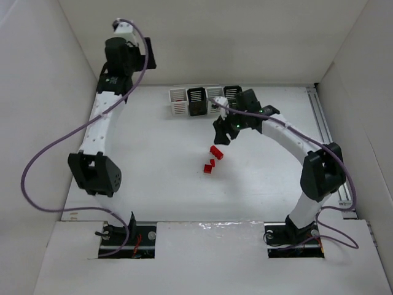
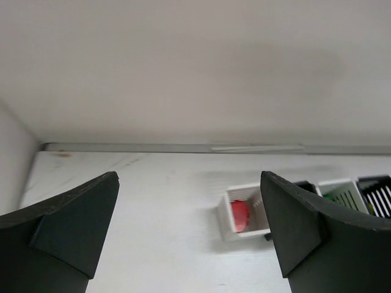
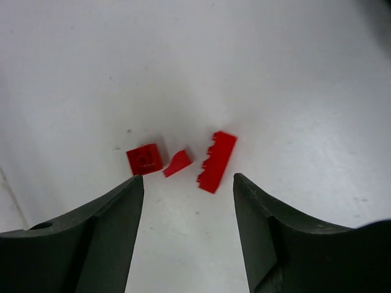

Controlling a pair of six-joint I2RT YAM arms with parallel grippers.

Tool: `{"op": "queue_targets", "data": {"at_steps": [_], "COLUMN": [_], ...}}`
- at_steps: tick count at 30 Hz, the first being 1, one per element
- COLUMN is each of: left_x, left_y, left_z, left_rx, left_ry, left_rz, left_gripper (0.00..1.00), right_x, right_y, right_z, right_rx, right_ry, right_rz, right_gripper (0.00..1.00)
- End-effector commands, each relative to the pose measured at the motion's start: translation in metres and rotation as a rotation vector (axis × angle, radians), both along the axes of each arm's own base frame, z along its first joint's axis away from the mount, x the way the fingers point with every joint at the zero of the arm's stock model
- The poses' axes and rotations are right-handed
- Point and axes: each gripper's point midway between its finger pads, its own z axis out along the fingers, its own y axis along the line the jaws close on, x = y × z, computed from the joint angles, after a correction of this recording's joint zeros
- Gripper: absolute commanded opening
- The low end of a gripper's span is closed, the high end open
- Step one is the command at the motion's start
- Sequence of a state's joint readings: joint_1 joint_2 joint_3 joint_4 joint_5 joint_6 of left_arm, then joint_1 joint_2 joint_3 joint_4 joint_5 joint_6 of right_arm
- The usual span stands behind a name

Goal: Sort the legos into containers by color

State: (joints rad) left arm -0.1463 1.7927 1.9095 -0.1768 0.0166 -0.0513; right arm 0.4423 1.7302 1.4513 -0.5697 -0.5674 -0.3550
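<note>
Tabletop (image 1: 153, 153) matte white, boxed by plain white walls (image 1: 245, 43) at 9, 12 and 3 o'clock, with a metal rail (image 1: 323, 132) along the 3 o'clock edge. Toward 12 o'clock, four slatted bins (image 1: 178, 109) in a row, white and black alternating; leftmost white bin (image 2: 247, 234) holding something red. Near centre, three red legos (image 3: 217, 162) loose on the bare surface, close together. Just at their 12 o'clock side, right gripper (image 3: 188, 180) with fingers spread, touching none. Up at 10 o'clock, left gripper (image 2: 189, 180) raised, likewise spread wide.
</note>
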Motion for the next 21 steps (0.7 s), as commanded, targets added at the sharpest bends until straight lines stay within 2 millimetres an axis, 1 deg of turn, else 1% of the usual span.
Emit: {"op": "queue_targets", "data": {"at_steps": [1, 2, 3, 4, 5, 6, 7, 8, 9, 10, 12, 14, 15, 16, 17, 18, 19, 20, 21], "left_x": [-0.018, -0.026, -0.029, -0.032, -0.035, -0.041, -0.042, -0.047, -0.050, -0.050, -0.053, -0.053, -0.053, -0.052, -0.050, -0.050, -0.048, -0.049, -0.046], "left_y": [0.036, 0.048, 0.055, 0.058, 0.067, 0.069, 0.074, 0.075, 0.075, 0.075, 0.075, 0.075, 0.075, 0.075, 0.077, 0.077, 0.077, 0.077, 0.076], "left_z": [-0.006, -0.007, -0.012, -0.025, -0.029, -0.029, -0.043, -0.041, -0.039, -0.043, -0.044, -0.044, -0.044, -0.040, -0.045, -0.041, -0.045, -0.047, -0.052], "left_rx": [-0.031, -0.020, -0.006, 0.012, 0.027, 0.031, 0.034, 0.034, 0.033, 0.034, 0.034, 0.034, 0.043, 0.042, 0.045, 0.044, 0.045, 0.047, 0.048], "left_ry": [0.024, 0.039, 0.053, 0.079, 0.088, 0.094, 0.123, 0.120, 0.117, 0.119, 0.122, 0.122, 0.121, 0.112, 0.123, 0.114, 0.123, 0.132, 0.142], "left_rz": [0.094, 0.113, 0.129, 0.142, 0.162, 0.172, 0.182, 0.183, 0.183, 0.183, 0.183, 0.183, 0.180, 0.180, 0.189, 0.189, 0.189, 0.189, 0.189], "left_gripper": [1.00, 1.00, 1.00, 1.00, 1.00, 1.00, 1.00, 1.00, 1.00, 1.00, 1.00, 1.00, 1.00, 1.00, 1.00, 1.00, 1.00, 1.00, 1.00], "right_x": [-0.025, -0.027, -0.028, -0.029, -0.028, -0.030, -0.031, -0.024, -0.025, -0.019, -0.008, -0.004, -0.001, 0.000, 0.000, 0.001, 0.000, 0.003, 0.000], "right_y": [0.003, 0.006, 0.008, 0.010, 0.008, 0.011, 0.011, 0.011, 0.012, 0.013, 0.011, 0.007, 0.008, 0.006, 0.006, 0.005, 0.005, 0.006, 0.004], "right_z": [-0.028, -0.036, -0.045, -0.051, -0.061, -0.066, -0.072, -0.072, -0.080, -0.079, -0.084, -0.087, -0.084, -0.088, -0.088, -0.092, -0.098, -0.094, -0.100], "right_rx": [-0.095, -0.110, -0.130, -0.161, -0.176, -0.192, -0.219, -0.223, -0.241, -0.238, -0.263, -0.286, -0.282, -0.293, -0.294, -0.305, -0.314, -0.306, -0.324], "right_ry": [0.081, 0.115, 0.131, 0.136, 0.174, 0.184, 0.182, 0.170, 0.187, 0.174, 0.165, 0.160, 0.154, 0.156, 0.156, 0.158, 0.166, 0.159, 0.176], "right_rz": [-0.018, -0.066, -0.092, -0.122, -0.166, -0.179, -0.200, -0.231, -0.249, -0.271, -0.319, -0.351, -0.364, -0.370, -0.370, -0.375, -0.374, -0.375, -0.373], "right_gripper": [0.66, 0.66, 0.66, 0.67, 0.67, 0.68, 0.68, 0.69, 0.71, 0.71, 0.72, 0.72, 0.72, 0.72, 0.72, 0.72, 0.72, 0.71, 0.70]}}
